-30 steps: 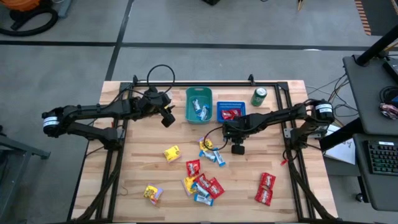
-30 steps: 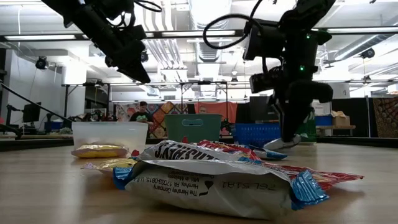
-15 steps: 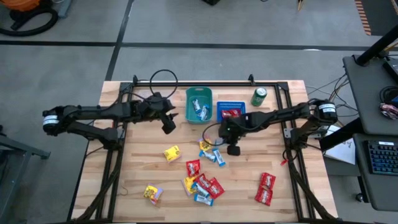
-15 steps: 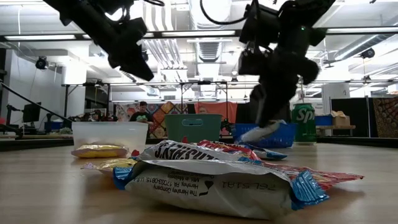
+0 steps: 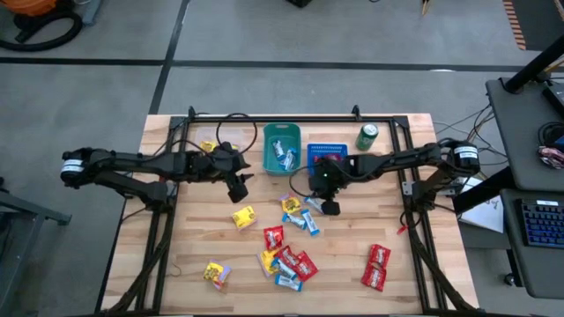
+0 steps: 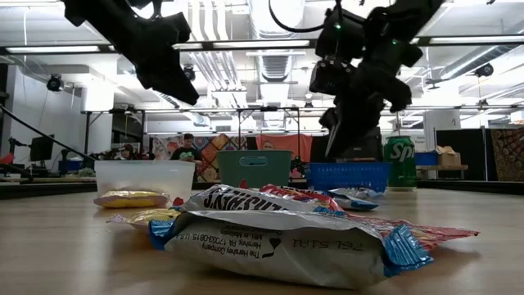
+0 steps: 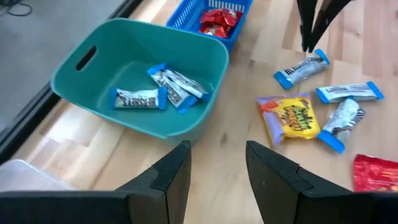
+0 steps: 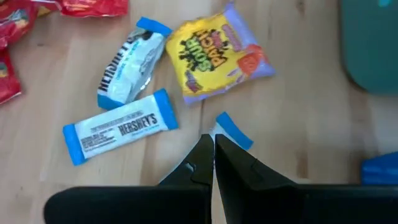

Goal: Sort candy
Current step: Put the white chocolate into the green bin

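While I work from the near edge outward, twelve o'clock being the table's far side seen from above, the closest thing is the main heap of candy (image 5: 286,260) – red, yellow and light-blue wrappers overlapping at about six o'clock. A red pair (image 5: 377,267) lies apart at four, and a yellow piece (image 5: 214,275) at seven.

Nearer the middle, my right gripper (image 5: 328,208) hangs above a small cluster of blue-and-white bars and one yellow pack (image 8: 221,53). Its fingers are pressed together, holding nothing, a light-blue candy (image 7: 301,68) lying on the table below them. My left gripper (image 7: 217,148) waits at about nine o'clock of that cluster, fingers partly apart and empty, just short of the teal bin (image 5: 282,148).

Farther on, at twelve, that teal bin already holds blue-and-white bars. Touching its three-o'clock side is the blue basket (image 5: 327,158) with red ones. A clear bin (image 6: 145,175) with yellow candy sits toward eleven, and a green can (image 5: 367,136) toward one.

I judge the risks as these – too thin a pinch could let the candy slide out on the way over, and since the bins touch, a release slightly toward three o'clock would drop it among the reds. My left arm, parked so near the teal bin, could also get in the right arm's way.
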Robot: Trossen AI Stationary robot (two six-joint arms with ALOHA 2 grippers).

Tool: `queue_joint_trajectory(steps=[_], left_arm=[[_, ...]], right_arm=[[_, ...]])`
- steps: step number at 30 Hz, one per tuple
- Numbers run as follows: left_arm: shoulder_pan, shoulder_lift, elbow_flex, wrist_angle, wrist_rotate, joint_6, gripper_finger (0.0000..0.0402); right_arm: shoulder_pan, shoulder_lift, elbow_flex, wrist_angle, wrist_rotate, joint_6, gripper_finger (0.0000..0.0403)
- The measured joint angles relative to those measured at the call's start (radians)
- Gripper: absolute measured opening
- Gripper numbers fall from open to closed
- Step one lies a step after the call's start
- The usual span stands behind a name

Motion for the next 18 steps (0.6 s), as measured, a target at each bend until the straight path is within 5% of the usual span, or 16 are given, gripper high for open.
queue_joint_trajectory(steps=[5,11,18], left_arm=[[-0.038,0.0,-0.012,-0.003,-0.001,-0.036,0.0137],[-0.056,0.0,-0.029,0.003,-0.002,-0.036,0.0137],[-0.055,0.0,-0.033,0.02,-0.011,-0.036,0.0137]], right_arm=[[0.055,-0.043,-0.183,0.27,0.017,0.066,0.0009],[0.124,-0.121,-0.414,0.632,0.245,0.148,0.0009],[0.143,-0.136,-0.48,0.748,0.347,0.209,0.002]])
